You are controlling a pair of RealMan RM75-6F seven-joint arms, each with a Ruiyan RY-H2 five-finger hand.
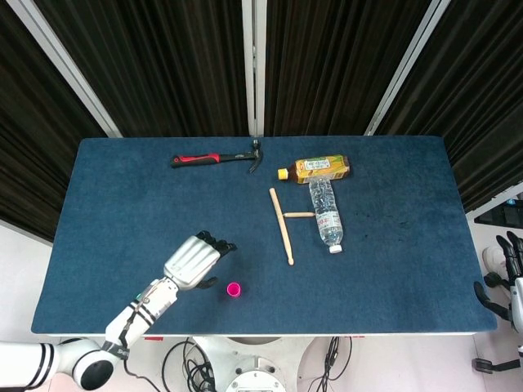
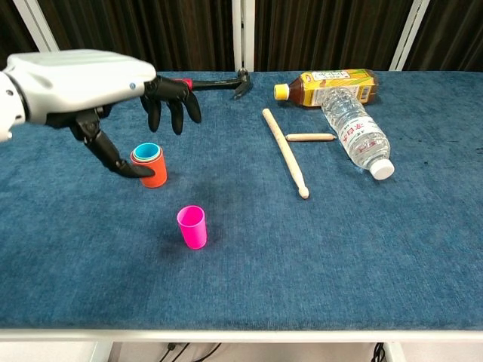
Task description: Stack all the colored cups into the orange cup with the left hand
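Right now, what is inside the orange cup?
A blue cup sits nested in the orange cup, its rim standing above the orange one. Another rim seems to show between them. Anything deeper is covered. The pink cup stands apart on the table.

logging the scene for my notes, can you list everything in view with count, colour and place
orange cup: 1, orange, left part of table, holds the nested cups
blue cup: 1, blue, nested inside the orange cup
pink cup: 1, pink, upright, near front edge, apart from the stack
hammer: 1, red and black handle, far side
tea bottle: 1, yellow label, lying at far side
water bottle: 1, clear, lying beside it
drumsticks: 2, wooden, centre
table: 1, blue cloth
left hand: open, over the stack
right hand: off table's right edge
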